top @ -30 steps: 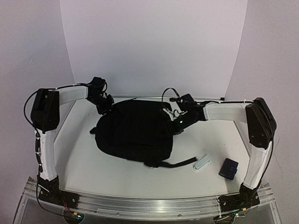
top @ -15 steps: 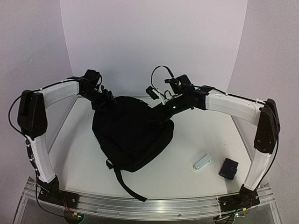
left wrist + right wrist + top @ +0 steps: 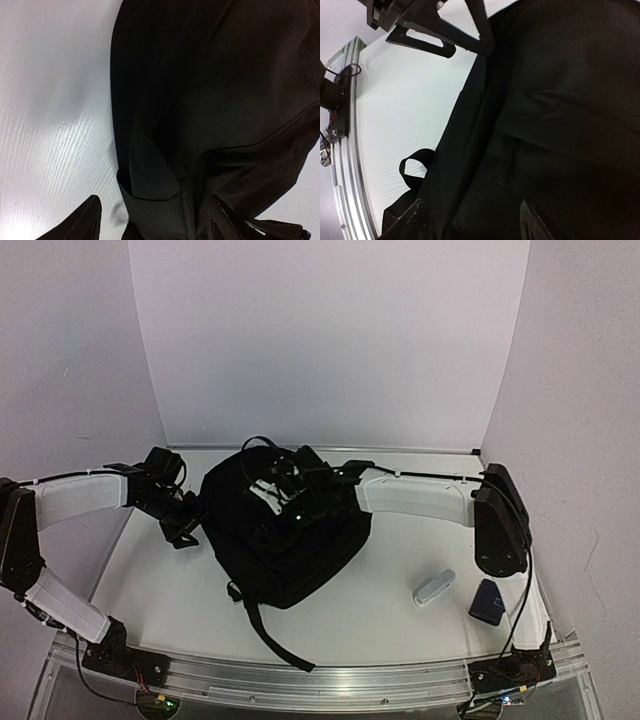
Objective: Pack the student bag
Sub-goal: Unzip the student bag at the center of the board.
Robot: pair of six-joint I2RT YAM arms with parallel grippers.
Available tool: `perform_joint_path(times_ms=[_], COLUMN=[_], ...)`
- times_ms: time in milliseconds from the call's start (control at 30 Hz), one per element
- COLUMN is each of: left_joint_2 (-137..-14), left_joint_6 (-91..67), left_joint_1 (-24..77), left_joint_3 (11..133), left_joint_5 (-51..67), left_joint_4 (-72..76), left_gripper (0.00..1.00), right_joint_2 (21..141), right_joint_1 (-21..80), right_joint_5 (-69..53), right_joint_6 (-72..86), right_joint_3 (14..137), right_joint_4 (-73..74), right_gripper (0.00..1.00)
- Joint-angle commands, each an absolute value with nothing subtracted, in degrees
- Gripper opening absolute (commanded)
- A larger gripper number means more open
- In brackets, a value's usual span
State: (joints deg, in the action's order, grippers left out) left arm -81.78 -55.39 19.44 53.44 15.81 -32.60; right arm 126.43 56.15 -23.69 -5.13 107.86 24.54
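From above, the large soft black fabric backpack [image 3: 290,540] lies slumped mid-way across the white tabletop [image 3: 420,530], with one webbing strap [image 3: 270,632] trailing toward the near edge. The left end effector [image 3: 184,528] sits at its left side and the right end effector [image 3: 268,488] hovers over its upper panel. A small white oblong object [image 3: 435,587] and a small dark-blue pouch [image 3: 490,600] lie well apart from the bag on the right. The left wrist view shows that end effector's fingers [image 3: 82,221] spread apart with the bag's folded edge between them, not pinched. The right wrist view shows its fingers [image 3: 535,222] likewise apart above a seam, gripping nothing. The step looks like finding the opening, which I cannot make out. Each side should close on a single fabric layer, lift gently and draw apart, avoiding the loose strap.
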Motion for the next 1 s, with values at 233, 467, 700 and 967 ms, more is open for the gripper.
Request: perform_joint_path(times_ms=[233,467,700,967], left_joint_2=[-81.4,-84.3,-87.6,-90.3], left_joint_6=[-58.5,-57.2,-57.4,-56.8], left_joint_1=[19.4,19.3,19.3,19.3], left_joint_3=[53.8,55.7,56.0,56.4], left_joint_5=[15.5,16.1,17.1,15.0], left_joint_4=[-26.6,-26.2,-23.8,-25.4], left_gripper=[0.71,0.68,0.46,0.09], right_joint_2=[135.1,136.2,132.6,127.5], right_joint_1=[56.2,56.3,56.2,51.0], right_joint_5=[-15.1,-12.4,-13.3,-10.4], right_joint_6=[-5.2,-6.7,-8.3,-9.7], right_joint_3=[117.3,116.7,114.4,112.0], right_joint_4=[24.3,24.9,25.5,25.8], right_gripper=[0.46,0.33,0.00,0.00])
